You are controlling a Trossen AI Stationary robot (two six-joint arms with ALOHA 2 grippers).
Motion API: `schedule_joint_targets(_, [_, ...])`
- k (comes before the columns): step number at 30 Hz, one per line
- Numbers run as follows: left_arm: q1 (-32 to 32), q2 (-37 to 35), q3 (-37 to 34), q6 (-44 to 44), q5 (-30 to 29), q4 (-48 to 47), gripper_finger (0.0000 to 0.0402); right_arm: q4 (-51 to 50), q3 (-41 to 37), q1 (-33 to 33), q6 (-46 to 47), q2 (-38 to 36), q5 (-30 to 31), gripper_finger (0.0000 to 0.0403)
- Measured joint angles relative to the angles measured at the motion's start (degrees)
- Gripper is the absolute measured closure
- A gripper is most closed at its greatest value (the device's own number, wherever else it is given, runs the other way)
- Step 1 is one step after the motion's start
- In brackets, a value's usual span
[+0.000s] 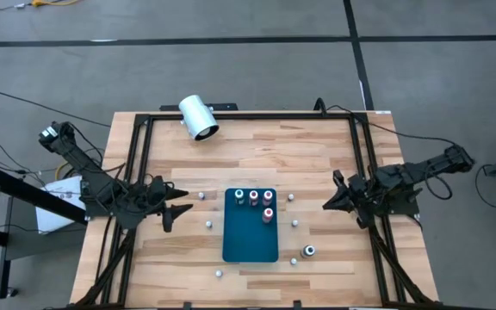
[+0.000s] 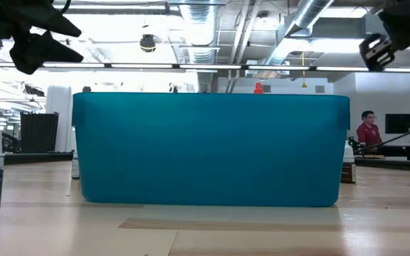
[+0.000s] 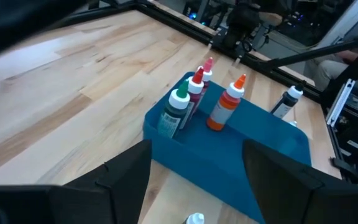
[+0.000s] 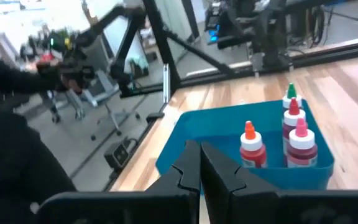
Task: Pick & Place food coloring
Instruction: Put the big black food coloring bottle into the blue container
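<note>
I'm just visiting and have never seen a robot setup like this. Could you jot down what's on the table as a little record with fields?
Surface: wooden table
Container: teal tray, mid-table
In tray: four food coloring bottles, green, red, pink, orange
Outside tray: black bottle, to the tray's right
Scattered: small white caps around the tray
Also: white cylinder at the far edge
Left gripper: open, empty
Right gripper: shut, empty

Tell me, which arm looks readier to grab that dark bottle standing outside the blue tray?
Probably the right arm. The dark bottle stands on the table off the blue tray's right side, nearer the right gripper. But its jaws are shut and must open first; the left gripper, jaws open, would have to cross the tray.
</note>
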Motion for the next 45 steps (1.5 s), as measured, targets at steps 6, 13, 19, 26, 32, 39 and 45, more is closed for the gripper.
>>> schedule_joint_targets(6, [0.0, 0.0, 0.0, -2.1, -0.3, -3.7, 0.0159, -2.0, 4.8, 5.1, -0.4, 9.1, 1.5, 0.0403])
schedule_joint_targets(13, [0.0, 0.0, 0.0, -5.6, -0.3, -8.2, 0.0159, -3.8, 11.0, 12.5, -0.3, 17.8, 1.5, 0.0403])
schedule_joint_targets(19, [0.0, 0.0, 0.0, -6.1, -0.2, -9.7, 0.0159, -10.2, 18.5, 18.3, 4.7, 23.4, 1.4, 0.0403])
schedule_joint_targets(26, [0.0, 0.0, 0.0, -6.0, -0.2, -10.3, 0.0159, -15.8, 22.2, 21.7, 13.6, 29.0, 1.4, 0.0403])
schedule_joint_targets(32, [0.0, 0.0, 0.0, -6.0, -0.1, -10.1, 0.0159, -15.9, 22.2, 21.6, 23.1, 33.2, 1.3, 0.0403])
schedule_joint_targets(39, [0.0, 0.0, 0.0, -6.0, 0.0, -10.0, 0.0159, -18.7, 22.2, 18.3, 36.6, 35.9, 1.3, 0.0403])
schedule_joint_targets(45, [0.0, 0.0, 0.0, -6.0, 0.1, -9.8, 0.0159, -21.5, 22.2, 15.8, 40.3, 35.8, -1.4, 0.0403])
